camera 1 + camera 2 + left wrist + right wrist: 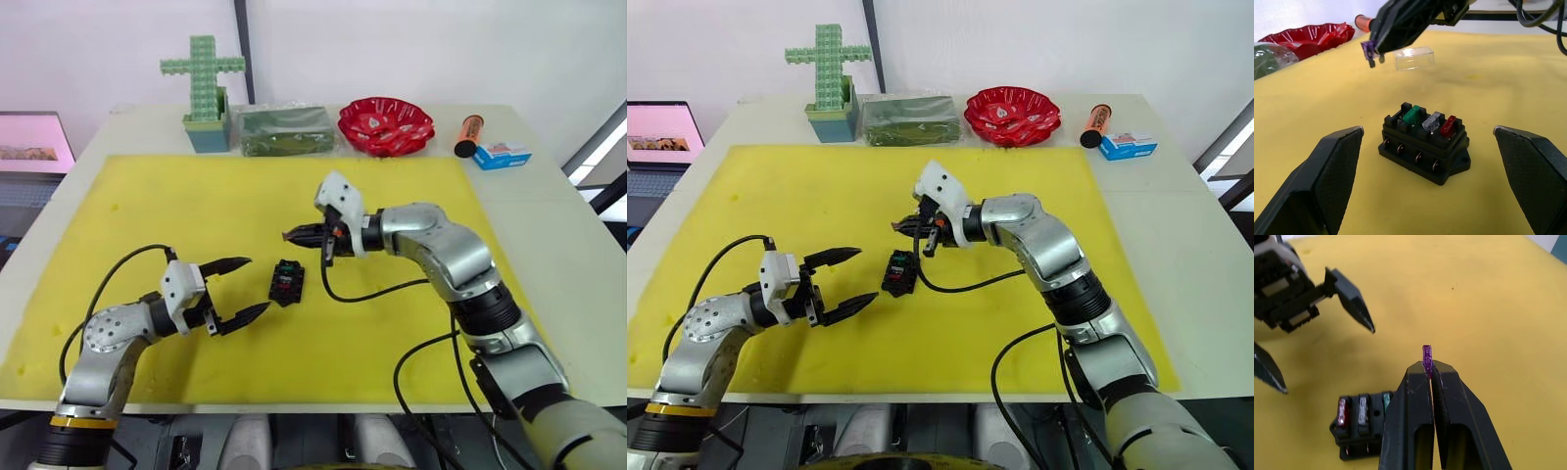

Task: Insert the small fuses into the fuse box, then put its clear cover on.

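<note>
We are pinching the purple fuse [1426,358] in our right gripper [294,235], fingers clenched on it, just above the fuse box [287,282] mid-mat, toward the worktop's near edge. Tilted blades could miss the one free slot and jam. Three fuses, green, grey and red, are sitting in it; one clear cover [1414,58] is lying beyond. Our left gripper [241,289] is hanging spread wide, grasping nothing.

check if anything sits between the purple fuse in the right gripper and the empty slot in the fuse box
Nothing visible does. The right gripper holds the purple fuse in open air above the fuse box.
</note>
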